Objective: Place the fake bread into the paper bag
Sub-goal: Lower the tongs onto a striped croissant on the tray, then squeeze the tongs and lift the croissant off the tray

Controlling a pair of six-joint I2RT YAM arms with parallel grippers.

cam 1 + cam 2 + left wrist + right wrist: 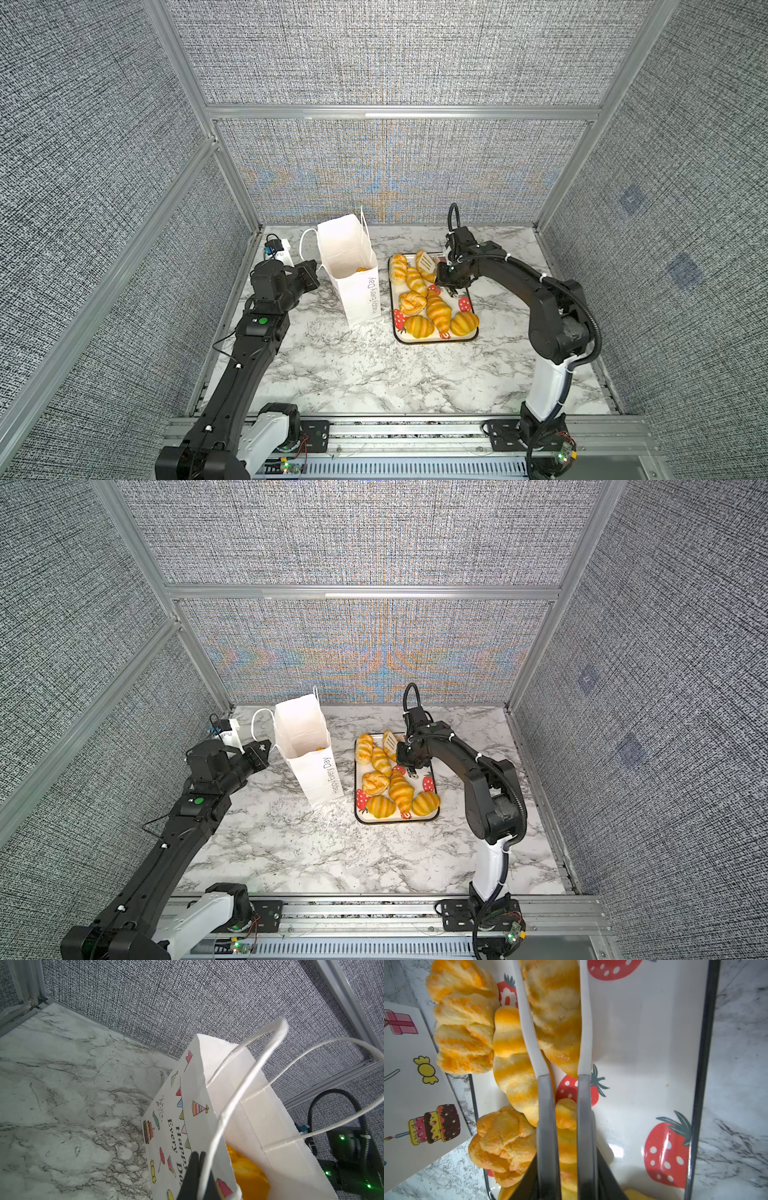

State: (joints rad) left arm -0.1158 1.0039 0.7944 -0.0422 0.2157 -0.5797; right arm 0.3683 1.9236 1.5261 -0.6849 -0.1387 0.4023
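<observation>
Pinching tongs (544, 1105), the right gripper (569, 1188) straddles 1 fake bread (554, 1012) lengthwise; the left gripper (197, 1167), jaws pressed together, sits at the paper bag (259, 1105) rim

Glossy golden fake bread (438, 309) is lying clustered right of centre; the white paper bag (353, 286) is standing open just left, holding one piece.

Quantities: seven glossy golden-orange toy pastries (438, 309) at one strawberry-printed cream tray (435, 340); one further toy pastry (362, 269) inside one white paper bag (357, 299); one pair of white-tipped metal tongs (584, 1022).
</observation>
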